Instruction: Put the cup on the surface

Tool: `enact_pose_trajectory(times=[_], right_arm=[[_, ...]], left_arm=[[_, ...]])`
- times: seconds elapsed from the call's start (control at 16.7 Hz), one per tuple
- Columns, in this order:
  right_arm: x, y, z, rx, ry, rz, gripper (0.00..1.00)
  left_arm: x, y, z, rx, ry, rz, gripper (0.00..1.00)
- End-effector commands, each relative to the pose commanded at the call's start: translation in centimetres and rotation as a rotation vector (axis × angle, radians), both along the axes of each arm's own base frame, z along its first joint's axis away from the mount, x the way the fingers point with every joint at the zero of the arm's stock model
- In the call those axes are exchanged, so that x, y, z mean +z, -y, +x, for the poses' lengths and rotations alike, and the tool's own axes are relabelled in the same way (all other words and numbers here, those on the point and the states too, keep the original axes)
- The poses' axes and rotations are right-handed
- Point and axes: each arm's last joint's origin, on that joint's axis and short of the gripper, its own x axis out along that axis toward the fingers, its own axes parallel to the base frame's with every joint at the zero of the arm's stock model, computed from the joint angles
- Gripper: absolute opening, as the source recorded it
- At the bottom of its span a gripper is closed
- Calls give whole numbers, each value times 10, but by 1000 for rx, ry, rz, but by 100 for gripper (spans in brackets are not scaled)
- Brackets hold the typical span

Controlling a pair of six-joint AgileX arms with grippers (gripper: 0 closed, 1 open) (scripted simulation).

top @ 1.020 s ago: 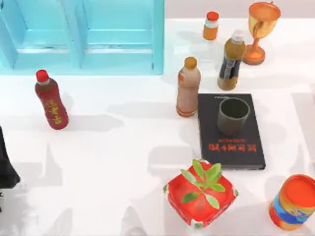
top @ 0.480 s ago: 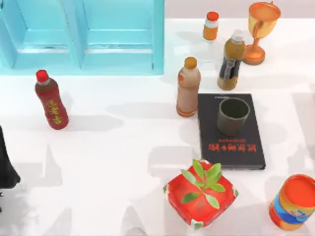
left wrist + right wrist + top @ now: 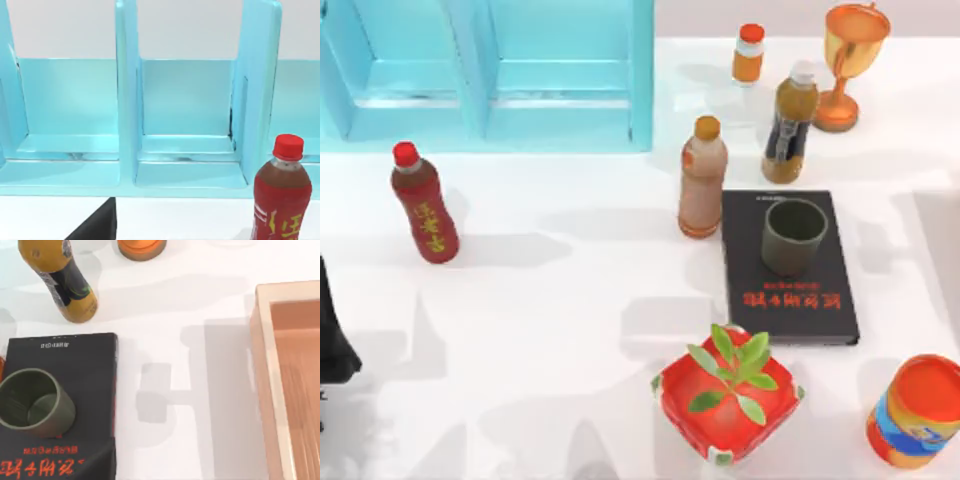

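Note:
The dark olive-grey cup (image 3: 793,236) stands upright on the black book (image 3: 790,290) right of the table's middle, with its mouth open and nothing inside. In the right wrist view the cup (image 3: 34,404) sits low on the book (image 3: 75,365), with bare white surface (image 3: 200,340) beside it. A dark part of my right gripper (image 3: 97,462) juts in close to the cup, apart from it. White surface (image 3: 550,330) spreads left of the book. My left arm (image 3: 330,340) stays parked at the table's left edge, and a dark piece of its gripper (image 3: 97,225) shows.
A blue shelf unit (image 3: 490,70) fills the back left, with a red-capped bottle (image 3: 423,203) before it. Bottles (image 3: 702,178) (image 3: 790,120), an orange goblet (image 3: 850,60), a red potted plant (image 3: 728,395) and an orange can (image 3: 917,412) ring the book. A tan tray (image 3: 290,390) lies beside it.
The grey shadows on the table's right side have shifted a little. The cup, the book and the other objects stand where they were.

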Motion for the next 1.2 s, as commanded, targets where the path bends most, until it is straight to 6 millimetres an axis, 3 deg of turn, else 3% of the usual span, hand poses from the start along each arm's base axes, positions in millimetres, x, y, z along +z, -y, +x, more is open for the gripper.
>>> enact_pose_trajectory(times=[0.18, 0.3, 0.6, 0.9, 1.2], right_arm=[[25, -21, 51, 16, -163, 40, 100], [27, -40, 87, 27, -282, 52, 100], [-10, -96, 159, 45, -592, 9, 100], [-52, -135, 187, 56, -784, -71, 100], [-56, -140, 189, 58, -802, -81, 100]], left_arm=[[0, 0, 0, 0, 0, 0, 100], [0, 0, 0, 0, 0, 0, 100], [0, 0, 0, 0, 0, 0, 100], [0, 0, 0, 0, 0, 0, 100], [0, 0, 0, 0, 0, 0, 100]])
